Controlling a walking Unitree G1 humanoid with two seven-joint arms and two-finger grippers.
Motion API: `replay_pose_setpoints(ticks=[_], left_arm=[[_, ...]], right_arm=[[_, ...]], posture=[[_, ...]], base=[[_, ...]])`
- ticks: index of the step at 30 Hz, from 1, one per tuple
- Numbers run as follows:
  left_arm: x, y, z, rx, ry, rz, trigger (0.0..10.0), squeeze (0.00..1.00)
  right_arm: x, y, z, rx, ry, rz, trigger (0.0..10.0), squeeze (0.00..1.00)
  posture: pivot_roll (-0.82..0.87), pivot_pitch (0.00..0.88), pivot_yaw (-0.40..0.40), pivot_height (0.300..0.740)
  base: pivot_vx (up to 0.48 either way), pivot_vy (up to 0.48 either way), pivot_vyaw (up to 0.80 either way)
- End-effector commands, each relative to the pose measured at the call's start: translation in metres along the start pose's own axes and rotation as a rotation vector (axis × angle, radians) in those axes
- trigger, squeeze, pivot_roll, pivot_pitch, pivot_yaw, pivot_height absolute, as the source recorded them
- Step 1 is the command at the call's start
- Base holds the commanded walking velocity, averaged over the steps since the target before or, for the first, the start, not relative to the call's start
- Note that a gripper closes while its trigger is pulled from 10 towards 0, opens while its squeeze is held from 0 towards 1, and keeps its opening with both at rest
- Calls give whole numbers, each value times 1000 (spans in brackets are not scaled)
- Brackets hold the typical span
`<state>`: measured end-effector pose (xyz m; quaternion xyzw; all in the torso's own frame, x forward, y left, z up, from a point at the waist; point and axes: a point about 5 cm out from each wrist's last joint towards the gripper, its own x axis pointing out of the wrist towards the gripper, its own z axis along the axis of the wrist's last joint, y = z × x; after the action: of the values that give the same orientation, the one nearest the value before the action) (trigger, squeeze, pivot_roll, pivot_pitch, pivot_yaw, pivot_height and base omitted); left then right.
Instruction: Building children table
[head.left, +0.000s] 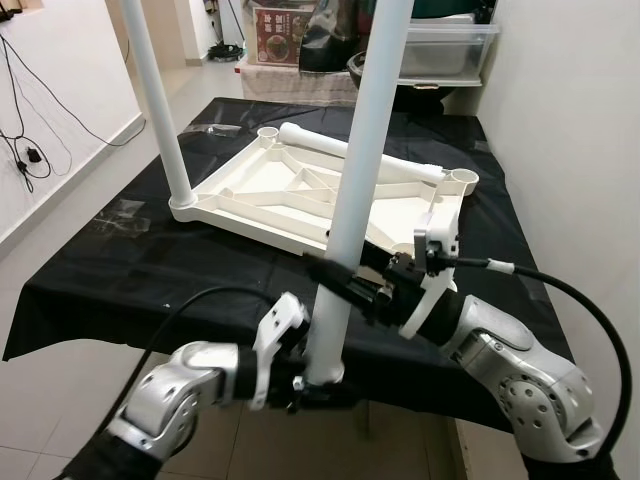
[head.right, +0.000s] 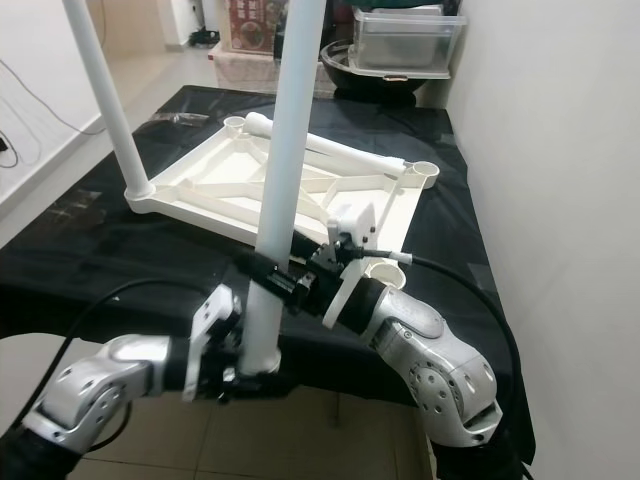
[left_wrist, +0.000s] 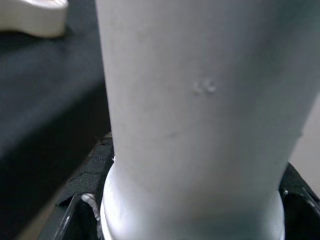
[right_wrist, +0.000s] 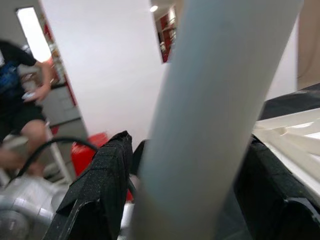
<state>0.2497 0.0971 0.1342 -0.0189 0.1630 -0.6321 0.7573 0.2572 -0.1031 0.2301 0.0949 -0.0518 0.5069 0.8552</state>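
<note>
A white table top (head.left: 300, 195) lies upside down on a table draped in black cloth (head.left: 120, 270), its ribbed underside facing up. One white leg (head.left: 155, 100) already stands upright in the corner socket at the robot's left, and another white leg (head.left: 350, 155) lies flat along the far edge of the top, between the two far sockets.

A third leg (head.left: 365, 170) stands upright at the near edge, close in front of the robot — both arms are on it. The left gripper (head.left: 320, 385) sits low down at the leg's flared foot, its black fingers clenched around the base; in the left wrist view the leg's collar (left_wrist: 190, 215) sits right against the camera with dark finger pads at either side. The right gripper (head.left: 335, 280) grasps the same leg higher up, reaching across from the robot's right with a black finger (right_wrist: 102, 180) on either side of the shaft.

Beyond the table stand a clear plastic storage bin (head.left: 440, 50) and a printed box (head.left: 280, 35) on a cloth-covered stand. In the right wrist view a person (right_wrist: 22, 95), blurred, sits in the background
</note>
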Motion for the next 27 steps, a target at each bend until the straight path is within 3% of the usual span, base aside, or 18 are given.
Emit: replay_pose_setpoints(ticks=[1,11,16,27], left_arm=[[-5,-7,-5,-14,34,-56,10000,0],[-13,-4,-10,22,92,-63,10000,0],[-5,0,-5,64,97,-61,10000,0],[4,-14,-15,45,112,-135,10000,0]], right_arm=[[0,7,-2,11,30,61,10000,0],[-1,9,-6,49,70,110,10000,0],[3,12,-5,94,54,136,10000,0],[13,16,-6,125,28,162,10000,0]], posture=[[171,27,-20,740],[167,28,-22,740],[165,29,-26,740],[162,34,-22,740]], base=[[0,0,0],[0,0,0],[0,0,0],[0,0,0]])
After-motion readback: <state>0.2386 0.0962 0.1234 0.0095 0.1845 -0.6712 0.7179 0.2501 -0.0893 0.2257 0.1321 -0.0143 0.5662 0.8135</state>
